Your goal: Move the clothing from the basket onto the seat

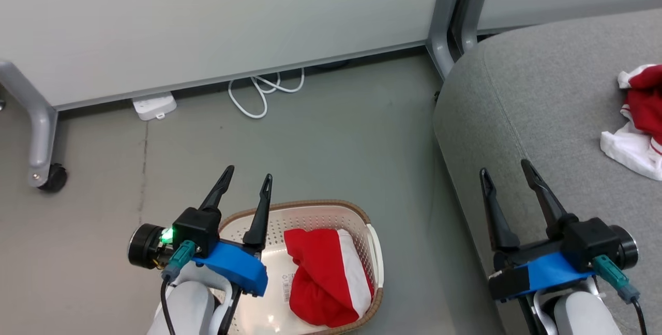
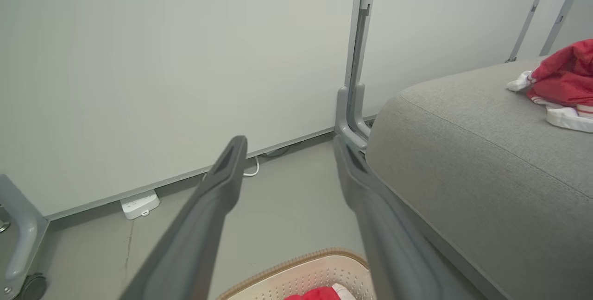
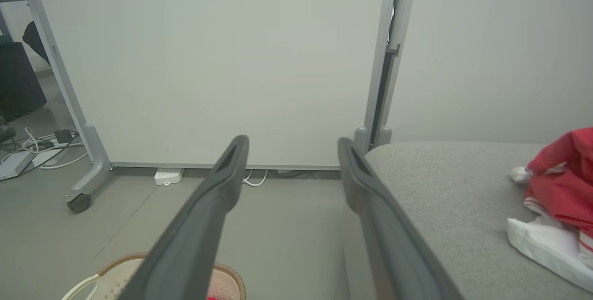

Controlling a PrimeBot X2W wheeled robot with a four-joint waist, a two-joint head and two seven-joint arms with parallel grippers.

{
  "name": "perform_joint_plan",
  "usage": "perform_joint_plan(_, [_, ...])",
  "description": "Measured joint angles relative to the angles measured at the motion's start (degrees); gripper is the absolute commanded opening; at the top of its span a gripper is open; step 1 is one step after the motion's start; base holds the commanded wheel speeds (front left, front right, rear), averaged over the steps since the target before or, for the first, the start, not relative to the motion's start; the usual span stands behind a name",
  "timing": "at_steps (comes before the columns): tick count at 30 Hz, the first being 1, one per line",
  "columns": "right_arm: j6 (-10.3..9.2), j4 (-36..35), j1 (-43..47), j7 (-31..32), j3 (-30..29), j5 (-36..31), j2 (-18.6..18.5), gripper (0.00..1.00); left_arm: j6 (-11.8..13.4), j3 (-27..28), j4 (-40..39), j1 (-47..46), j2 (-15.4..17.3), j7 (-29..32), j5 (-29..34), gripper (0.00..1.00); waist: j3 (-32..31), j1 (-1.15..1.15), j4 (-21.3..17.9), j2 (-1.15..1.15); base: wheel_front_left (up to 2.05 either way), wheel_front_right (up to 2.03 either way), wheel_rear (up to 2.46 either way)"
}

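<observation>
- Clothing (image 1: 326,278): one red-and-white piece lies crumpled in the basket (image 1: 310,206), just to the right of the left gripper (image 1: 248,172) and lower than its fingertips.
- Second garment (image 1: 641,118), red with white trim, lies on the seat (image 1: 543,92), ahead and to the right of the right gripper (image 1: 504,167), well apart from it.
- Left gripper: fingers spread wide, nothing between them, poised above the basket's left side.
- Right gripper: fingers spread wide, empty, hovering over the seat's near edge.
- Progress, as judged: roughly halfway. One piece is on the seat and one is left in the basket.
- Left to do: lower a gripper into the basket, pinch the fabric, lift it and carry it across to the seat.
</observation>
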Motion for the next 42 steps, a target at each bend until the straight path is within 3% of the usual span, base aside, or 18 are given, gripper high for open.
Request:
perform_joint_plan(14, [0.00, -1.97, -9.47, -0.01, 3.18, 0.02, -0.01, 1.00, -0.01, -13.66, 14.15, -12.77, 5.68, 0.01, -4.64, 1.00, 12.43, 0.01, -5.80, 0.00, 0.00, 0.00, 0.00])
perform_joint_plan(29, [0.00, -4.20, -19.06, 0.00, 7.05, -0.58, -0.01, 1.00, -0.03, -27.74, 31.12, -25.30, 8.48, 0.13, -16.30, 1.00, 25.87, 0.01, -10.36, 0.00, 0.00, 0.00, 0.00])
perform_joint_plan(42, [0.00, -5.87, -23.18, 0.00, 7.59, -0.59, -0.01, 1.00, -0.03, -38.58, 35.21, -32.04, 11.43, 4.58, -28.94, 1.00, 35.59, 0.01, -12.31, 0.00, 0.00, 0.00, 0.00])
